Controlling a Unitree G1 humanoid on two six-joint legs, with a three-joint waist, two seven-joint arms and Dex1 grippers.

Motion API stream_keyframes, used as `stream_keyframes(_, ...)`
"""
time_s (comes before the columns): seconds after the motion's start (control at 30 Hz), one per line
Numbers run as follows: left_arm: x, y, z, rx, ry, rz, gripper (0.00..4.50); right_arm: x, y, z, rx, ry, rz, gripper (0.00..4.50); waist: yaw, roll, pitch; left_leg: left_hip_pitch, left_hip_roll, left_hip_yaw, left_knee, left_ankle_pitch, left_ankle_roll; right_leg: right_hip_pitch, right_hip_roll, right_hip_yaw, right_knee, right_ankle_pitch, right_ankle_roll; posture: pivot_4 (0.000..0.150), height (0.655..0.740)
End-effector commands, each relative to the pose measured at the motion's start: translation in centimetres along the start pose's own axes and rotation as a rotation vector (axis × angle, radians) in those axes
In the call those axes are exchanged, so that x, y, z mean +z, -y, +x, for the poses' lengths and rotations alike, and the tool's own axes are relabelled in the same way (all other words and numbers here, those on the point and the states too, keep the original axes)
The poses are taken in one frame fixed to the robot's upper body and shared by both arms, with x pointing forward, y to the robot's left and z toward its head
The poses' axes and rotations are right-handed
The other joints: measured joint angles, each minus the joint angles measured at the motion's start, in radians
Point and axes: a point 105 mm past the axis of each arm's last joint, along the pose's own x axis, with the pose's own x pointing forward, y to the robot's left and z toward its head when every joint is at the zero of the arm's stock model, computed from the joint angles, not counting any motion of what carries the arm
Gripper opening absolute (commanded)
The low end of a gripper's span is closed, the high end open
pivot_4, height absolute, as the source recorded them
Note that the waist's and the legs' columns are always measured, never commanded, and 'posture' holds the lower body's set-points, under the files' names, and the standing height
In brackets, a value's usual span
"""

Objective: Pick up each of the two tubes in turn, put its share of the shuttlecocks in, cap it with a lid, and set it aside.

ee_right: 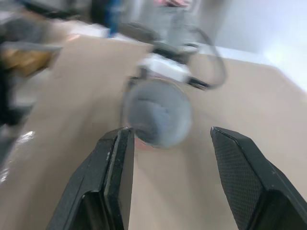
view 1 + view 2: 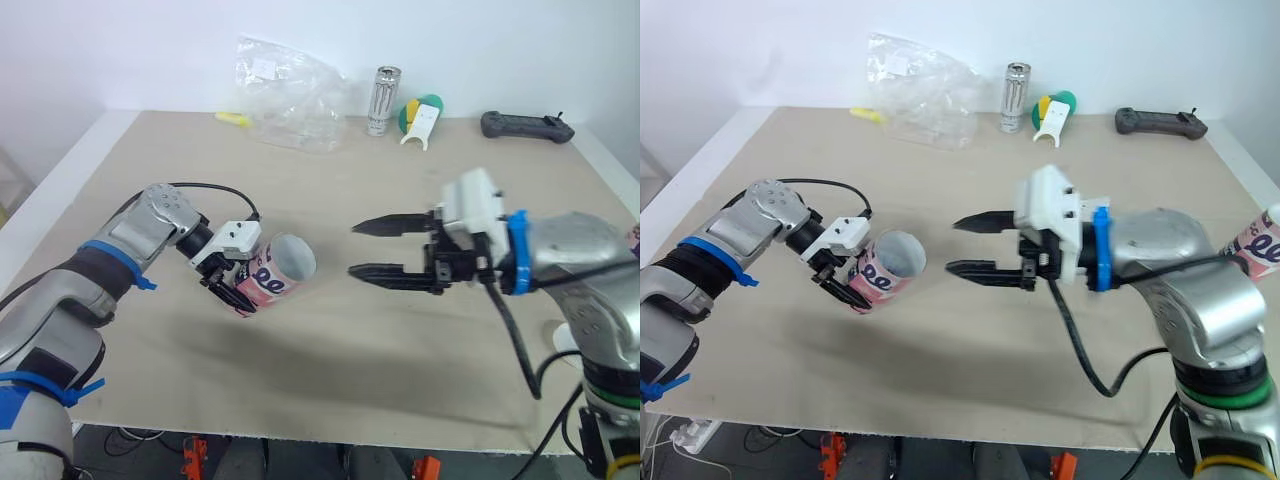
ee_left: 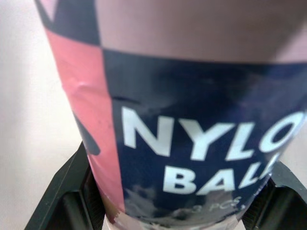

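Left wrist view: tube (image 3: 192,120) cropped at edges | left tool (image 2: 238,288) grips it | right wrist view: right tool (image 2: 356,249) open, empty

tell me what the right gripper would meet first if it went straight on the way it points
Probably the open mouth of the tube in the left gripper: the right gripper, open, points at it. Depth is unclear.

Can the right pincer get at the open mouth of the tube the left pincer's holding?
Probably yes. The pink-and-navy cardboard tube in the left pincer points its open mouth at the open, empty right pincer; only tan table lies between them.
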Motion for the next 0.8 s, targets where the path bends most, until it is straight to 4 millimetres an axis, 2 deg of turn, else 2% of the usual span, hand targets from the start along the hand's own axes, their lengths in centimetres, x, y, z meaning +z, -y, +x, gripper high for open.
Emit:
stream_keyframes(0.03,-1.4,1.1,1.5,-0.072,-0.027,-0.045,3.18,-1.8,3.2,-5.7,-0.396,-0.041,0.027,2.78,0.002,0.000,0.000,-0.001,-0.001,0.000,0.000,0.000,0.000,0.000,0.000,0.000,0.000,0.000,0.000,0.150,0.7400)
stream_keyframes(0.17,-1.5,1.2,1.7,-0.078,-0.022,-0.046,3.18,-5.1,4.9,-11.7,-0.702,-0.117,0.081,2.78,-0.006,0.001,-0.001,0.001,-0.001,0.001,0.000,0.000,0.001,0.000,0.000,0.002,0.000,0.001,-0.002,0.150,0.7400)
stream_keyframes(0.3,-1.4,1.3,1.8,-0.079,-0.023,-0.045,3.18,-7.7,6.1,-15.5,-0.868,-0.169,0.146,2.78,-0.010,0.001,-0.001,0.005,-0.001,0.003,0.000,0.000,0.001,0.003,0.000,0.004,0.000,-0.001,0.003,0.150,0.7400)
stream_keyframes(0.43,-1.4,1.3,1.8,-0.078,-0.019,-0.047,3.18,-9.4,6.6,-15.9,-0.868,-0.193,0.182,2.78,-0.010,0.002,-0.001,0.009,-0.001,0.004,-0.001,0.000,0.001,0.006,0.000,0.006,0.000,-0.002,0.004,0.150,0.7400)
stream_keyframes(0.6,-1.3,1.2,1.8,-0.077,-0.019,-0.045,3.18,-13.0,7.9,-15.4,-0.815,-0.284,0.240,2.78,-0.012,0.003,-0.001,0.009,-0.001,0.005,-0.001,-0.001,0.001,0.006,0.000,0.008,0.000,-0.002,0.005,0.150,0.7400)
stream_keyframes(0.8,-1.1,1.2,1.8,-0.077,-0.014,-0.044,3.18,-14.7,9.7,-15.6,-0.801,-0.323,0.265,2.78,-0.010,0.004,-0.002,0.008,-0.002,0.005,-0.002,-0.002,0.003,0.006,0.000,0.008,0.000,-0.004,0.004,0.150,0.7400)
